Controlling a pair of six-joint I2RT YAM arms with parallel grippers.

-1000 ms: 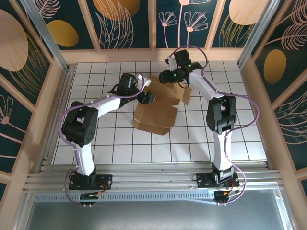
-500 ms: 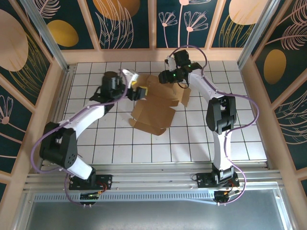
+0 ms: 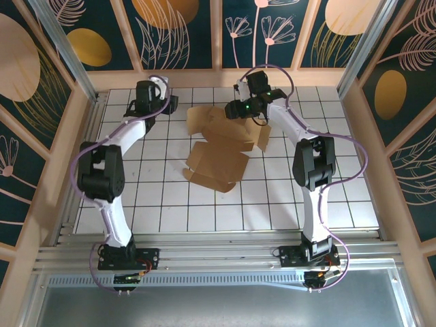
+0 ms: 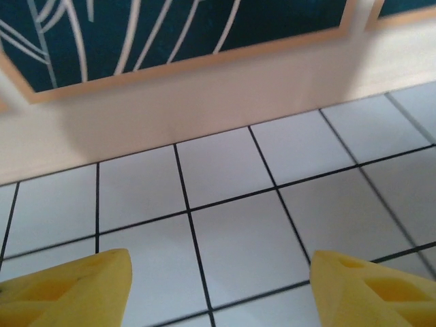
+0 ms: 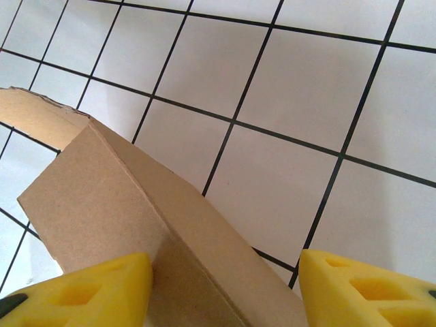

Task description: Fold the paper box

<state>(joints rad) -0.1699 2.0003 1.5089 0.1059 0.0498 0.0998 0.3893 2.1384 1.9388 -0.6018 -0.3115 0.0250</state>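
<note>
Top: paper box (image 3: 219, 146) lies part-unfolded mid-table, its far edge by the right gripper (image 3: 240, 109). Left gripper (image 3: 157, 99) sits well apart, near the back wall.
Left wrist: jaws spread over bare tiles.
Right wrist: jaws spread, box flap between them, possibly touching one finger.

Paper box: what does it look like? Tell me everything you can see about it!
The paper box is plain brown cardboard. It is not a box yet: it is an opened-out sheet with creases, flaps and small tabs, lying on the white tiled table, toward the far side. Some parts are bent up rather than flat. Its far edge reaches under the right gripper, and one raised, folded flap stands between that gripper's open yellow fingers, close against one of them.
</note>
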